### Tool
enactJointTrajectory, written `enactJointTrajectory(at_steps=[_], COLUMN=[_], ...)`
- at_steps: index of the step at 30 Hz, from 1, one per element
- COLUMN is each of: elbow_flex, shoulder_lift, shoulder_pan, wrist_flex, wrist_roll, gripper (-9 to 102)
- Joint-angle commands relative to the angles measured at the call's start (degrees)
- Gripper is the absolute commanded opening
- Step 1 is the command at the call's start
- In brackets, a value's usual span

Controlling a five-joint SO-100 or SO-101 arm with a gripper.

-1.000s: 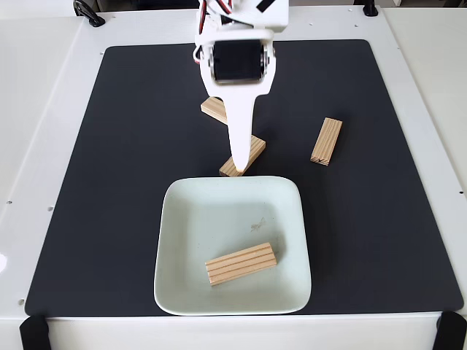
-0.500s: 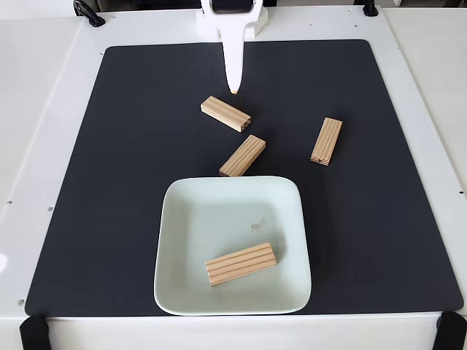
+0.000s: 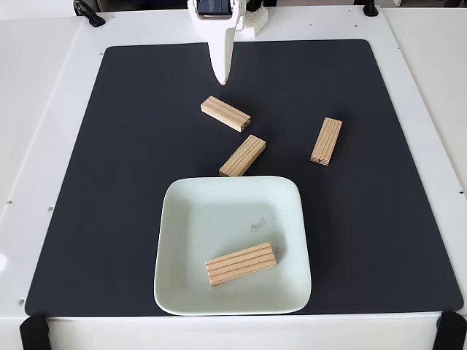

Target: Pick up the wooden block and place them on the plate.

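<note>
The plate (image 3: 211, 219), a pale mint square dish, sits at the front of the black mat, and one wooden block (image 3: 241, 264) lies in it near the front. Three more wooden blocks rest on the mat: one (image 3: 225, 114) behind the plate, one (image 3: 242, 155) touching or nearly touching the plate's back rim, one (image 3: 326, 141) to the right. My white gripper (image 3: 221, 79) hangs at the back of the mat, just behind the rearmost block. Its fingers form a single tapered point with no gap and nothing between them.
The black mat (image 3: 109, 182) covers most of the white table (image 3: 44, 109). Black cable ends and clamps sit at the table's back corners and front corners. Bare mat lies left and right of the plate.
The gripper has drawn back from over the block by the plate's back rim to the rear of the mat. The blocks have not moved.
</note>
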Motion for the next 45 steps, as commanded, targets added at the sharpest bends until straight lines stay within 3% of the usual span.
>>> enactJointTrajectory(at_steps=[1, 12, 17, 21, 45], elbow_flex=[-0.9, -2.7, -3.3, -3.3, -13.6], shoulder_lift=[-4.0, -11.4, -11.5, -11.0, -22.1], shoulder_pan=[1.1, 2.7, 1.9, 0.5, -2.3], wrist_flex=[-0.5, 0.3, 0.9, 6.2, 8.8], wrist_roll=[5.3, 13.9, 14.0, 13.4, 25.3], gripper=[-1, 0, 12, 21, 21])
